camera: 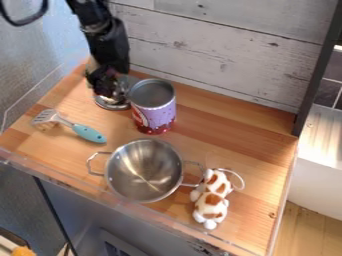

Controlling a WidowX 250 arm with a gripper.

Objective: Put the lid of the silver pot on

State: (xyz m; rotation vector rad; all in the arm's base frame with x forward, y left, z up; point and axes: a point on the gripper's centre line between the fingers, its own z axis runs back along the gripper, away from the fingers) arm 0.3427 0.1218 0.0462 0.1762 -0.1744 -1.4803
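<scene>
The silver lid (111,104) is just left of the purple can (154,106), likely set aside, leaving the silver pot (145,170), in front of the can, open for covering. The lid lies beneath the tool (109,93); whether that is released, clenched or grasping it, I cannot tell.

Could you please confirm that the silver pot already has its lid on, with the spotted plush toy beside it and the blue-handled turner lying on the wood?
Not quite: the camera view shows the silver pot uncovered, its bare inside visible. The spotted plush toy is indeed beside it, and the blue-handled turner lies on the wood.
</scene>
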